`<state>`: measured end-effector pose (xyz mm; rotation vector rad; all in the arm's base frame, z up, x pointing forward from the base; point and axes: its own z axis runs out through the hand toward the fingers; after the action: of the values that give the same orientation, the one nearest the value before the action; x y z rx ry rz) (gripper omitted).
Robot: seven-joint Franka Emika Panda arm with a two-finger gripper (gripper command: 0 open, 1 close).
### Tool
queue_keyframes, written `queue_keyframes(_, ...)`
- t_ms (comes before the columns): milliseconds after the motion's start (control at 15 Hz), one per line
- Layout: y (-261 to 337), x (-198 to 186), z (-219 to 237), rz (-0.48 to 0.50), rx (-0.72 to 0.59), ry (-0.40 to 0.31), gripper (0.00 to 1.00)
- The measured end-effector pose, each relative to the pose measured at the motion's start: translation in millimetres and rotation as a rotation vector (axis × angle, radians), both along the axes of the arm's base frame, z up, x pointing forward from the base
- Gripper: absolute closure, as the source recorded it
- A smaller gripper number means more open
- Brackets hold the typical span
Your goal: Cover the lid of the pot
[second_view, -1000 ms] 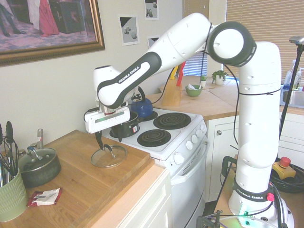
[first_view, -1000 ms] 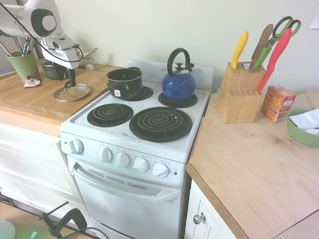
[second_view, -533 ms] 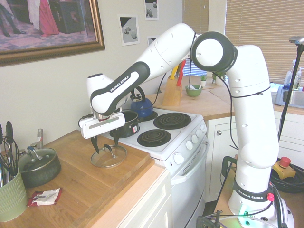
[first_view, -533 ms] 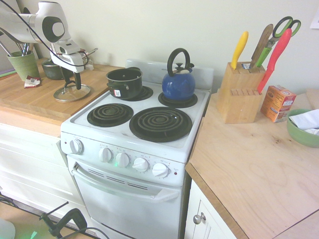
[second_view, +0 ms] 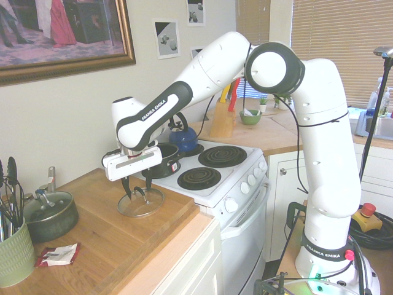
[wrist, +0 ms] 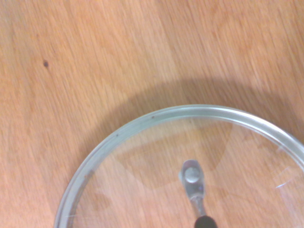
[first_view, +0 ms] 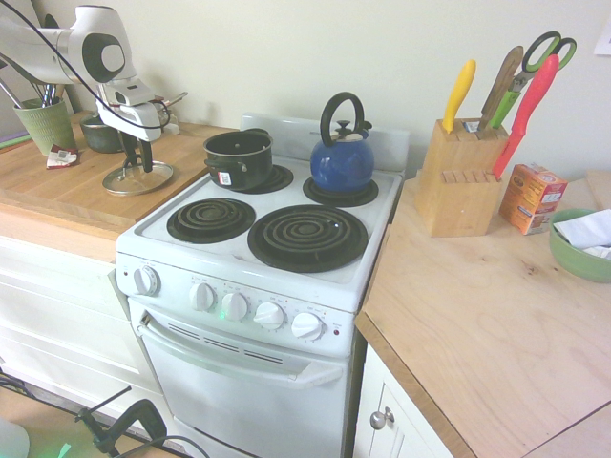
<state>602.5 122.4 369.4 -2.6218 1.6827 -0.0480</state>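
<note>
From here I see the arm's jaws (second_view: 137, 190) spread apart, straddling the handle of the glass lid (second_view: 141, 202) on the wooden counter (second_view: 101, 227), near the uncovered black pot (second_view: 161, 161).

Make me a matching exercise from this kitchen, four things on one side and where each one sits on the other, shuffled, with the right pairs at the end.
Things
1. glass lid
2. black pot
3. blue kettle
4. red-handled knife

Places
A. on the stove, with its arched handle raised
B. in the knife block
C. on the wooden counter, under the end effector
D. on the stove, uncovered

Right pairs: 1-C, 2-D, 3-A, 4-B
</note>
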Motion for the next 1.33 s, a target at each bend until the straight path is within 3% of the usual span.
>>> queue_keyframes(1333,-9,-1,16,-0.007,0.002,-0.031,1.00)
